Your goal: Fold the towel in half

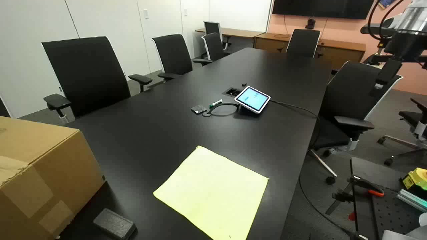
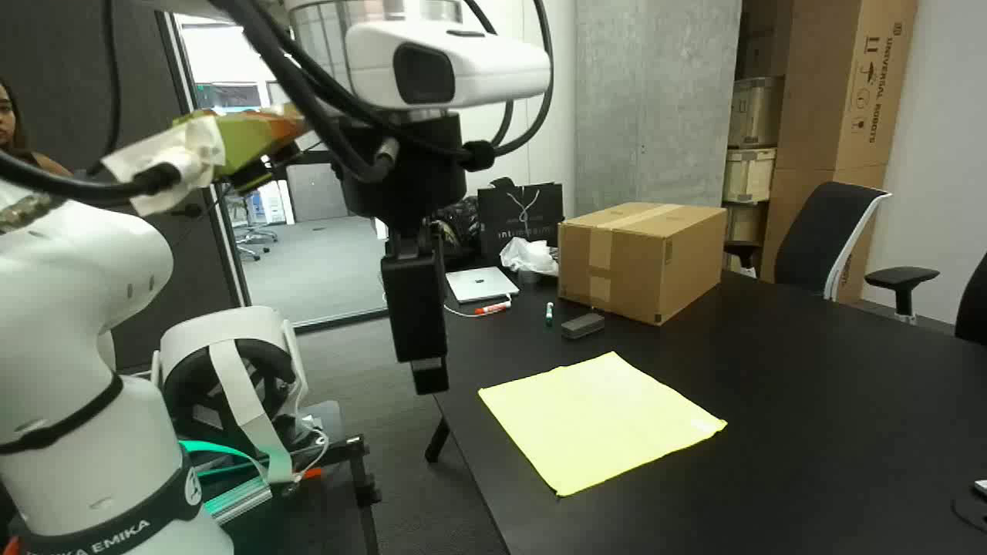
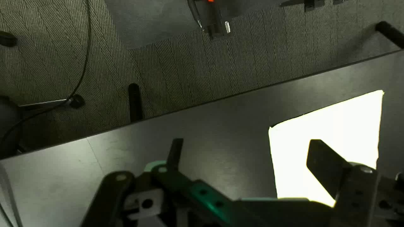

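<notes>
End effector [image 3: 246,148] raised, fingers [image 3: 325,164] spread wide, nothing gripped that I see; towel [image 2: 605,422] lies unfolded on the surface [image 2: 810,432], below it, to one side: approach likely lateral, then down

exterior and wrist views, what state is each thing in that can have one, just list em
Pale-yellow rectangular cloth towel: spread out, unfolded
Black two-fingered gripper: open, empty
White-edged rectangular tablet: screen lit, tilted
Brown cardboard box: top closed, taped
Flat silver laptop: lid shut
Wide black wall screen: dark
Black bag with handles: upright
</notes>
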### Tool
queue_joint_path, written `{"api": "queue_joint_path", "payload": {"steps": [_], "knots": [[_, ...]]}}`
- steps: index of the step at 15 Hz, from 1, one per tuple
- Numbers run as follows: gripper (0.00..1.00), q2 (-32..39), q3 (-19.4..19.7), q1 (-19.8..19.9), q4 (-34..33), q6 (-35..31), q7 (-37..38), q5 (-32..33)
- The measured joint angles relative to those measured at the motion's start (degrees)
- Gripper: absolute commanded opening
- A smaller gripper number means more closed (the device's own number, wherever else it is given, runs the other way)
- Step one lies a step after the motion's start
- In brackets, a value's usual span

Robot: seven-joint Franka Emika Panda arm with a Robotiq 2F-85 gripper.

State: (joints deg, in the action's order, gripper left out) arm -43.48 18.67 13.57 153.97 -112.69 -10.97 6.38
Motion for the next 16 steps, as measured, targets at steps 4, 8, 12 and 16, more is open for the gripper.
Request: {"api": "queue_joint_path", "payload": {"steps": [4,8,12,16], "knots": [[1.00,0.16,-0.12,0.00,0.10,0.00,0.00,0.00],[1.00,2.79,-1.15,-1.67,0.79,-1.68,-1.69,0.00],[1.00,9.00,-3.57,-7.48,2.76,-9.24,-5.66,-0.13],[1.00,19.27,-6.04,-14.26,4.07,-22.32,-10.33,-0.71]]}}
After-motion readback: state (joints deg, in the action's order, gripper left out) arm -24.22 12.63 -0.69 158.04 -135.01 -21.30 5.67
